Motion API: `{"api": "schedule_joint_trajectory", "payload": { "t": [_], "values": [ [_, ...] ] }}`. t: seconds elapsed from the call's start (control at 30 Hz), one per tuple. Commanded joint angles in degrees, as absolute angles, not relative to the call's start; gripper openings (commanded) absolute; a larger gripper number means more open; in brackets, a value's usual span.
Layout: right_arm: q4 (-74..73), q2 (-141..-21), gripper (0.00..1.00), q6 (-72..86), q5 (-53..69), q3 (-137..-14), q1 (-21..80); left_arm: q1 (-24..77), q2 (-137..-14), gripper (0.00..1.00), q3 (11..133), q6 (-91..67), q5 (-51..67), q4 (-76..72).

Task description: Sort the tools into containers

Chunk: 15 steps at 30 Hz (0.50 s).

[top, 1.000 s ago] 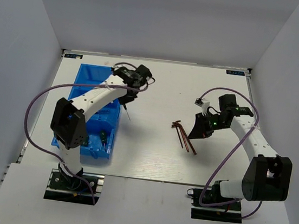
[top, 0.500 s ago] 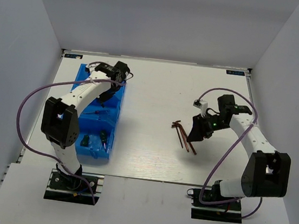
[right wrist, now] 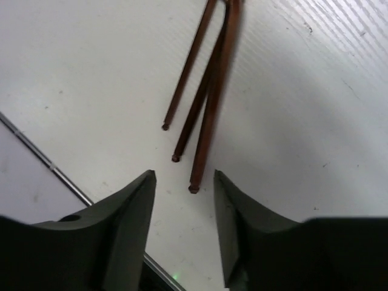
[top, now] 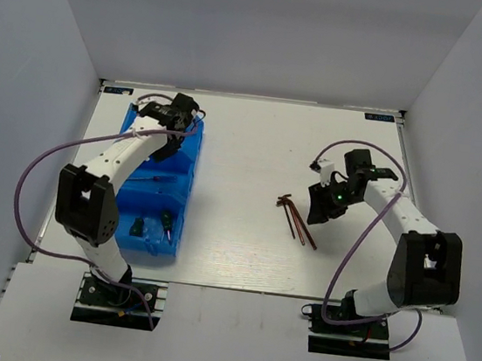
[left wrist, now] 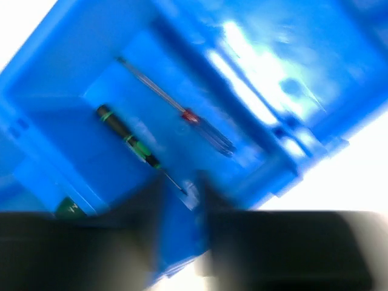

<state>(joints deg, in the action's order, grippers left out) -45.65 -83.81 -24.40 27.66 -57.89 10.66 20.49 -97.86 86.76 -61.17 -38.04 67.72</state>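
Observation:
The blue bin (top: 179,235) stands at the left. Its middle compartment holds two precision screwdrivers (top: 158,179). In the left wrist view they are a black one with green bands (left wrist: 127,139) and a clear one (left wrist: 182,113) with a red band, lying on the bin floor (left wrist: 291,79). Two green-handled screwdrivers (top: 139,225) (top: 166,221) lie in the near compartment. My left gripper (top: 169,141) hovers over the bin, open and empty; that view is blurred. Three dark-red hex keys (top: 298,219) (right wrist: 209,103) lie on the table. My right gripper (top: 316,214) (right wrist: 185,176) is open just short of their ends.
The white table ends at grey walls on the left, right and back. A metal strip along the table edge (right wrist: 48,163) shows in the right wrist view. Purple cables loop off both arms.
My left gripper has swung left from the table to over the bin, and the thin screwdriver it carried now lies in the middle compartment. The right gripper has shifted only slightly.

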Motion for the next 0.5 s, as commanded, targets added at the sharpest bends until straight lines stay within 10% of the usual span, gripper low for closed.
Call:
{"api": "schedule_joint_trajectory", "payload": {
  "t": [0.0,0.13,0.27,0.47],
  "values": [
    [-40.78,-87.79,0.47,-23.03,21.98,-56.95,12.39,21.53,-89.84,0.14,86.06,-44.42,-29.50,54.98],
    [-38.94,-91.49,0.43,-22.06,20.22,-58.09,14.67,21.53,-79.74,0.12,76.13,-32.27,-14.88,43.87],
    [-37.44,-94.56,0.43,-21.18,17.59,-58.62,16.08,21.53,-70.94,0.58,68.92,-30.76,-9.50,42.89],
    [-35.33,-97.03,0.43,-20.13,14.34,-58.71,18.71,21.53,-65.30,0.61,66.27,-31.37,-8.17,45.96]
  ]
}}
